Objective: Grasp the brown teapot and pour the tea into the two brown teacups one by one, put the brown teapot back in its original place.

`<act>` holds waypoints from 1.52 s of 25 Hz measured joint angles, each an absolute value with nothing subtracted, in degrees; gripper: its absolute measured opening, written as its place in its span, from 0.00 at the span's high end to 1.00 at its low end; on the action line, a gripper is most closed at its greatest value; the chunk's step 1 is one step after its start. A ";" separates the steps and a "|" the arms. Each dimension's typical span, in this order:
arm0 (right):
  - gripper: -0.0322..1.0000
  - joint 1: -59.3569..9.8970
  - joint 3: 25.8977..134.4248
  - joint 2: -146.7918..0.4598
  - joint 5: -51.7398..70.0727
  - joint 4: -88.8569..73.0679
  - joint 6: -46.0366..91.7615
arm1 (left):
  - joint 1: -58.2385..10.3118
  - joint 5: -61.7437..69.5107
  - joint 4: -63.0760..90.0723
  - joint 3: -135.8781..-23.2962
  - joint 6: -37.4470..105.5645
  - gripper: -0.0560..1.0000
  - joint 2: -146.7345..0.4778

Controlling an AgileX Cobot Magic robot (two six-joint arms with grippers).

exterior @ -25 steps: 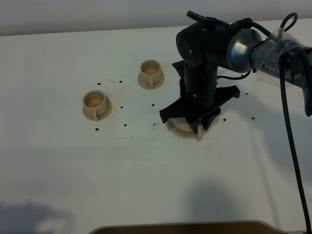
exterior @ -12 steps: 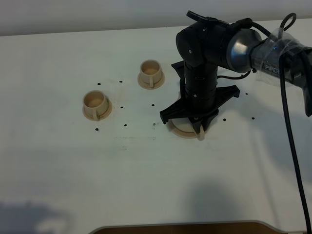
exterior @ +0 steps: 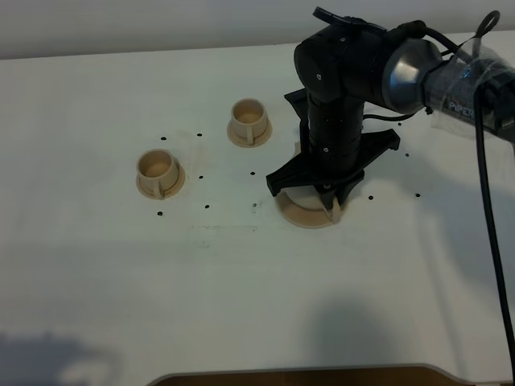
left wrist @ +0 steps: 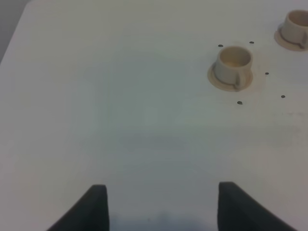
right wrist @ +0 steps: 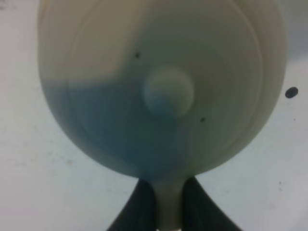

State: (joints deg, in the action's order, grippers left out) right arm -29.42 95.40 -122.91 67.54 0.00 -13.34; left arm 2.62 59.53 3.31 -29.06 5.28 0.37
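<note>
Right end effector (right wrist: 168,214) pinched on the loop handle of the teapot (right wrist: 159,82), upright over its saucer (exterior: 299,214), contact unclear, handle toward the tabletop's (exterior: 241,305) near edge; wrist view shows lid and knob, high view only the handle below the arm (exterior: 338,121).

the near half of the table (exterior: 121,297) lies open for a gripper to cross. on the left, the near cup (exterior: 158,170) and far cup (exterior: 249,121) stand well apart, with a lane between. the right arm (exterior: 338,121) stands over the teapot (right wrist: 163,86) and saucer (exterior: 298,215), blocking that spot; its cable (exterior: 481,209) hangs along the right side.
</note>
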 joint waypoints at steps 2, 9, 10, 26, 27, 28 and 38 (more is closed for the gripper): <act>0.85 -29.42 95.40 -122.23 66.05 0.00 -12.90 | 2.62 59.53 3.31 -29.06 5.28 0.44 0.37; 0.85 -30.20 96.70 -121.17 60.30 5.54 -5.66 | 2.62 59.53 3.31 -29.06 5.28 0.44 0.37; 0.85 -30.34 97.78 -121.38 60.30 6.45 -4.50 | 2.62 59.53 3.31 -29.06 5.28 0.44 0.37; 0.85 -30.52 114.78 -132.49 62.80 21.21 12.03 | 2.62 59.53 3.31 -29.06 5.28 0.44 0.37; 0.85 -30.52 114.78 -132.70 62.64 22.43 12.51 | 2.62 59.53 3.31 -29.06 5.28 0.44 0.37; 0.85 -30.52 114.78 -132.97 62.42 23.44 12.90 | 2.62 59.53 3.31 -29.06 5.28 0.44 0.37; 0.85 -30.58 114.85 -135.53 59.05 32.55 17.94 | 2.62 59.53 3.31 -29.06 5.28 0.44 0.37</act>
